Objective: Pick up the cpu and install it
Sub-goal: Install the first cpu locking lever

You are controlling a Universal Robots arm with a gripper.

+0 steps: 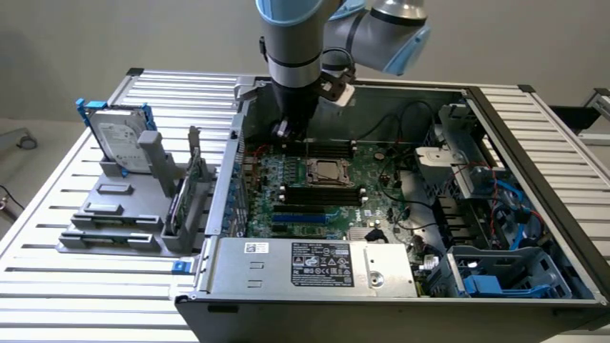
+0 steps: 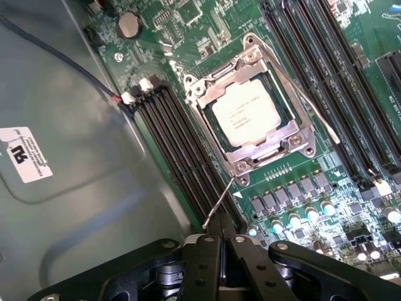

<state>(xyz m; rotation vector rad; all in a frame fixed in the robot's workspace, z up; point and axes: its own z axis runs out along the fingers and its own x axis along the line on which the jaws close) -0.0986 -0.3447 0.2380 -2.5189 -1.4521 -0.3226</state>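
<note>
Ahead of my clenched, empty pincer (image 2: 219, 227), the cpu (image 2: 245, 113) is sitting in its socket (image 2: 301, 135).
I am flagging the lever (image 2: 219, 202) lying just beside the pincer: snagging it could unseat the cpu.

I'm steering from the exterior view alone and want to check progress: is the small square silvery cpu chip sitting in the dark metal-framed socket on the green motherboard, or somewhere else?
Observer: In the wrist view, the small square silvery cpu lies flat inside the dark metal-framed socket, with its pale printed top facing up.
Operator: Is the gripper carrying anything?
Observer: No. The black gripper is shut, with nothing held in it.
Operator: What is nearest its tips?
Observer: A thin metal lever rod runs from the socket's corner toward the tips. I cannot tell whether they touch.
</note>
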